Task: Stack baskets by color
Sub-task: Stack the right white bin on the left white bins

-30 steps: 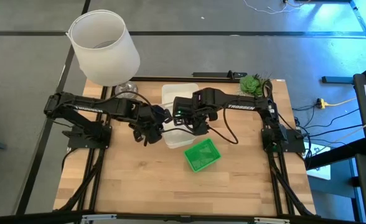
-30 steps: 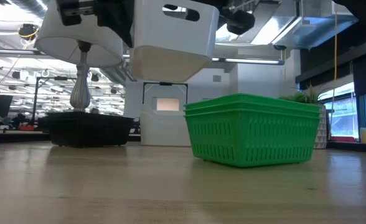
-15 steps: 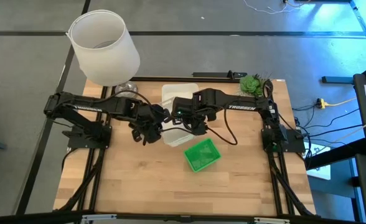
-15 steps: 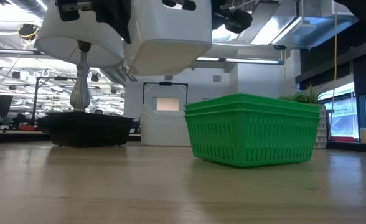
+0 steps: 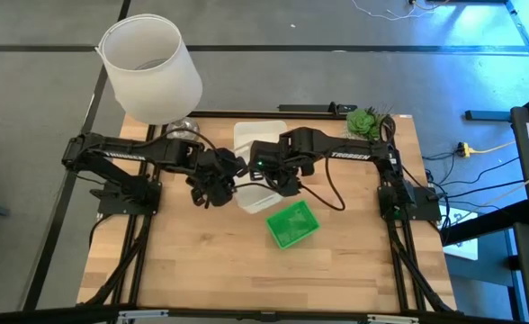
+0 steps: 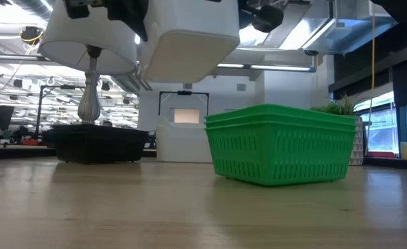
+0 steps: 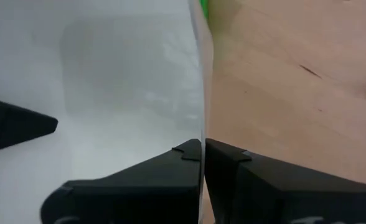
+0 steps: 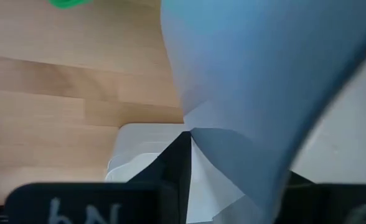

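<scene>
You have the wooden table [image 5: 201,270] below you, with a large white lampshade [image 5: 150,67] over its far left corner. Next down in size, a white basket [image 6: 193,41] hangs in the air above the table's middle, well clear of the wood in the low view. The left gripper [image 5: 218,183] is clenched on that basket's wall; in the left wrist view its fingers [image 7: 170,171] meet with the thin white wall pinched between them. The right gripper [image 5: 278,180] sits at the opposite side of the same basket, and you cannot tell whether it is grasping or released. Another white basket [image 5: 257,132] rests toward the table's far edge. Green baskets [image 6: 281,143], nested in a stack, stand on the table near the right gripper. A black mesh basket [image 6: 97,144] sits farther back, on the left in the low view. A small green potted plant [image 5: 365,120] marks the far right corner.
</scene>
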You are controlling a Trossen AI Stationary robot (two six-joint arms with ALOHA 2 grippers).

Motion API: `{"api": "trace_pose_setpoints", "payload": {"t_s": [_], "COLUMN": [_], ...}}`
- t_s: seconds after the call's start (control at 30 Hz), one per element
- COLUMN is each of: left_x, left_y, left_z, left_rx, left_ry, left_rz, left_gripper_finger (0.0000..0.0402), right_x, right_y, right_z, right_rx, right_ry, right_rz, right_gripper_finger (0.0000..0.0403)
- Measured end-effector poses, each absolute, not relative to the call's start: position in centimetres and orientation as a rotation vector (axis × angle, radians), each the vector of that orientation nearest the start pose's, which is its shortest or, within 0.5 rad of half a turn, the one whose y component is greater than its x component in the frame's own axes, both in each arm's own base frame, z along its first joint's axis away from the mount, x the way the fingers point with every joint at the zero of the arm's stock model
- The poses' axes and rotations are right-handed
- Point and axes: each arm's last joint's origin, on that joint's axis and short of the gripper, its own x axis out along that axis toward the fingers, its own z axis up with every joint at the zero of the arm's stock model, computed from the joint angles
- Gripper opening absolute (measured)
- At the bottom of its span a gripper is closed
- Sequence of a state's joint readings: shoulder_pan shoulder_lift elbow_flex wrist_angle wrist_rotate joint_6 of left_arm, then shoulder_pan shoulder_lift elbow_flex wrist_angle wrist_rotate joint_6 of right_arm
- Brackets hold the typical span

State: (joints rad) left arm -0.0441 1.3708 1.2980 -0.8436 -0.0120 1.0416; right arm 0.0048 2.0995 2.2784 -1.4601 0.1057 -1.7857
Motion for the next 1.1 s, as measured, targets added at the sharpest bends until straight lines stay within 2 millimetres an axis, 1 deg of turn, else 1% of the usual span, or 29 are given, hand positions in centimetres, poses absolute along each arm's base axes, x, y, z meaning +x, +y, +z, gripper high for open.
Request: {"api": "trace_pose_setpoints", "payload": {"t_s": [0.13, 0.27, 0.4, 0.57, 0.7, 0.8, 0.93, 1.0, 1.1], "left_x": [27.5, 27.5, 27.4, 27.3, 27.1, 26.8, 26.4, 26.4, 26.3], "left_y": [-1.3, -1.3, -1.5, -1.6, -1.7, -2.1, -2.6, -2.7, -2.7], "left_z": [32.8, 32.7, 32.7, 32.6, 32.5, 32.3, 32.1, 32.1, 32.0], "left_rx": [0.933, 0.919, 0.913, 0.908, 0.906, 0.908, 0.883, 0.884, 0.873], "left_ry": [0.805, 0.808, 0.809, 0.814, 0.833, 0.868, 0.874, 0.875, 0.885], "left_rz": [-0.51, -0.516, -0.539, -0.545, -0.556, -0.585, -0.645, -0.65, -0.658], "left_gripper_finger": [0.0001, 0.0001, 0.0, 0.0, 0.0, 0.0, 0.0, 0.0, 0.0], "right_x": [41.1, 41.1, 41.2, 41.4, 41.6, 41.6, 41.6, 41.5, 41.5], "right_y": [-0.1, 0.0, 0.0, 0.0, 0.0, -0.3, -1.1, -1.5, -1.9], "right_z": [34.2, 34.1, 33.9, 33.2, 32.7, 32.5, 32.4, 32.4, 32.5], "right_rx": [-1.569, -1.54, -1.435, -1.33, -1.295, -1.281, -1.198, -1.161, -1.137], "right_ry": [0.988, 0.952, 0.91, 0.951, 0.971, 0.964, 0.906, 0.876, 0.876], "right_rz": [1.078, 1.104, 1.107, 1.047, 1.031, 1.039, 1.073, 1.087, 1.077], "right_gripper_finger": [0.008, 0.008, 0.008, 0.0081, 0.0081, 0.0081, 0.0081, 0.0081, 0.0081]}}
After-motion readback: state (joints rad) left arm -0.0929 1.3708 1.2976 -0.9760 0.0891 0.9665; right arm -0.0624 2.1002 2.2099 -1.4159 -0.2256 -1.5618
